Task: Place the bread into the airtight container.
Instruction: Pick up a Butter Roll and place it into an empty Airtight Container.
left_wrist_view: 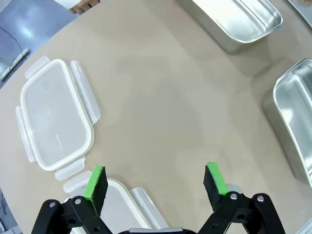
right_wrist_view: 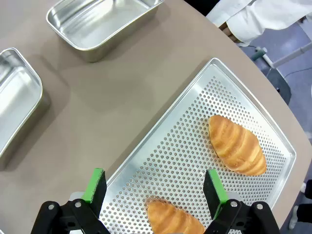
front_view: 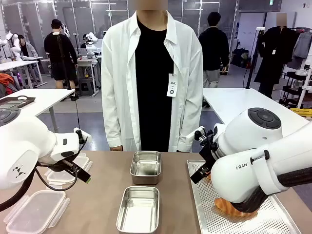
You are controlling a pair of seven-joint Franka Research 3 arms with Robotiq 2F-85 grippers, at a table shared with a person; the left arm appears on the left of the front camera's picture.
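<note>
Two golden bread rolls lie on a perforated metal tray [right_wrist_view: 195, 141]: one bread roll [right_wrist_view: 237, 145] near its far side, the other bread roll [right_wrist_view: 173, 220] just under my right gripper [right_wrist_view: 155, 187], which hovers open with nothing between its fingers. In the front view one bread roll [front_view: 226, 207] peeks out from under my right arm. Two open steel airtight containers [front_view: 146, 166] [front_view: 139, 208] stand in the middle of the table. My left gripper [left_wrist_view: 156, 180] is open and empty above bare table, near two clear snap-flap lids [left_wrist_view: 56, 114] [left_wrist_view: 122, 204].
A person in a white coat stands at the far edge of the table, behind the steel containers. The clear lids [front_view: 34, 210] [front_view: 66, 173] lie at the table's left, the tray [front_view: 204, 214] at its right. Bare tabletop runs between lids and containers.
</note>
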